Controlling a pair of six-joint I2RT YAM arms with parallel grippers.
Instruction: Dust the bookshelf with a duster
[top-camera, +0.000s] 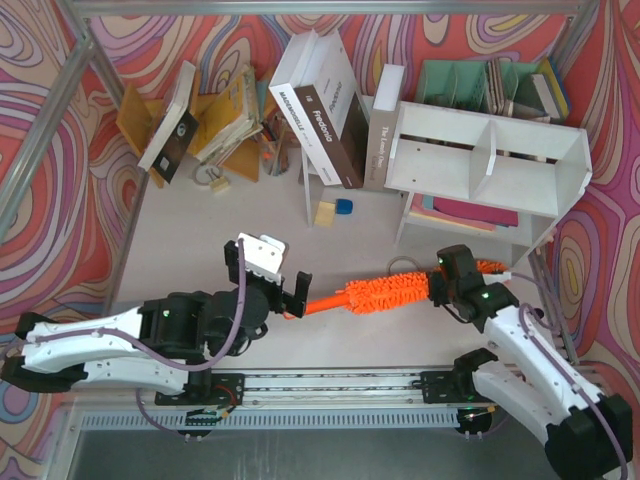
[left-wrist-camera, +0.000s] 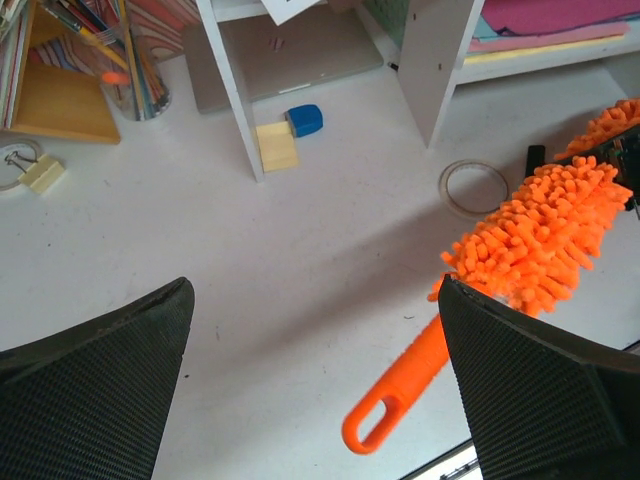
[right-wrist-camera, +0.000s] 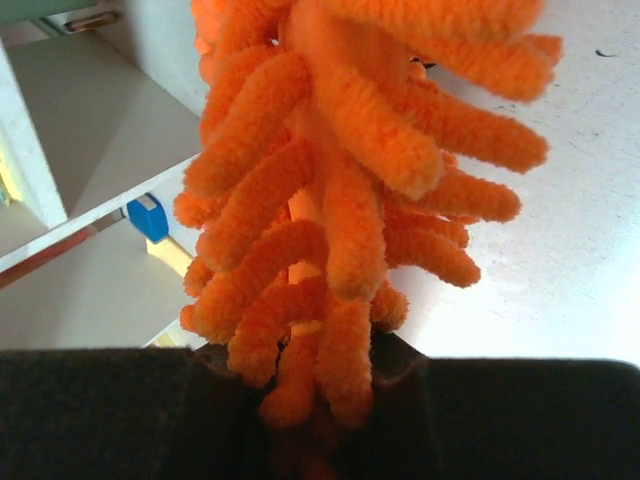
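The orange duster (top-camera: 385, 293) lies crosswise in front of the white bookshelf (top-camera: 490, 160), its fluffy head to the right and its slim handle (top-camera: 322, 304) pointing left. My right gripper (top-camera: 447, 282) is shut on the right part of the head; in the right wrist view the strands (right-wrist-camera: 330, 200) bulge out from between the pads (right-wrist-camera: 480, 420). My left gripper (top-camera: 266, 277) stands wide open at the handle's looped end (left-wrist-camera: 385, 420). The handle runs close beside the right finger (left-wrist-camera: 540, 390), and nothing is clamped.
Behind the bookshelf stands a mint-green organizer (top-camera: 490, 85). Leaning books (top-camera: 325, 115) and a yellow wooden rack (top-camera: 215, 120) fill the back left. Small blue and yellow blocks (top-camera: 335, 209), a tape ring (left-wrist-camera: 474, 187) and a pen cup (left-wrist-camera: 135, 70) sit on the table.
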